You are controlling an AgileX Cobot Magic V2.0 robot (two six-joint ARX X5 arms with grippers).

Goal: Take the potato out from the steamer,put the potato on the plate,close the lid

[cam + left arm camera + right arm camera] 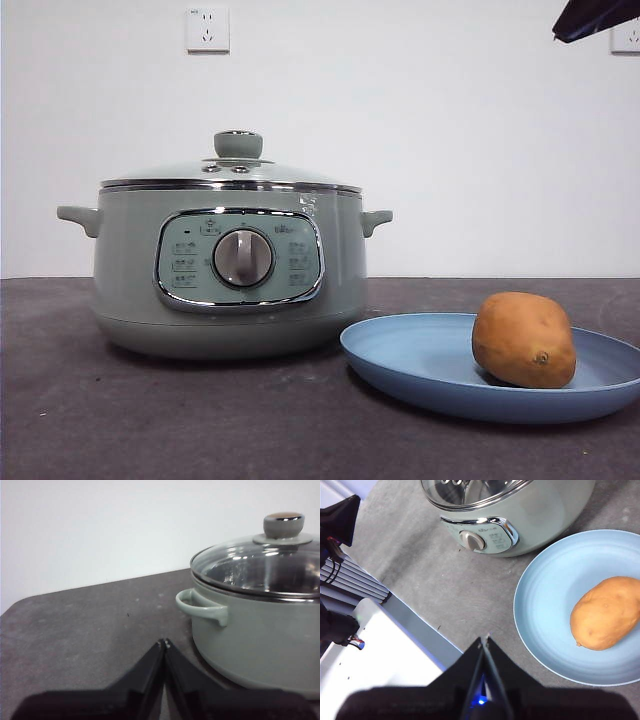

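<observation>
From my seat the job looks finished, or very nearly. The potato lies on its side on the plate, touching nothing else, and the plate sits on the table just beside the steamer, toward the table's front edge. The lid is seated on the steamer, its chrome rim level all the way round as far as I can see — no gap shows in the front view or in the left wrist view.

Both arms are clear of the work. My left gripper hangs low over the table near the steamer's side handle, fingers pressed together and holding nothing. My right gripper is high above the table's front edge, looking down on plate and potato, fingers likewise closed and empty.

I judge all three steps done — nothing left but to park the arms.
</observation>
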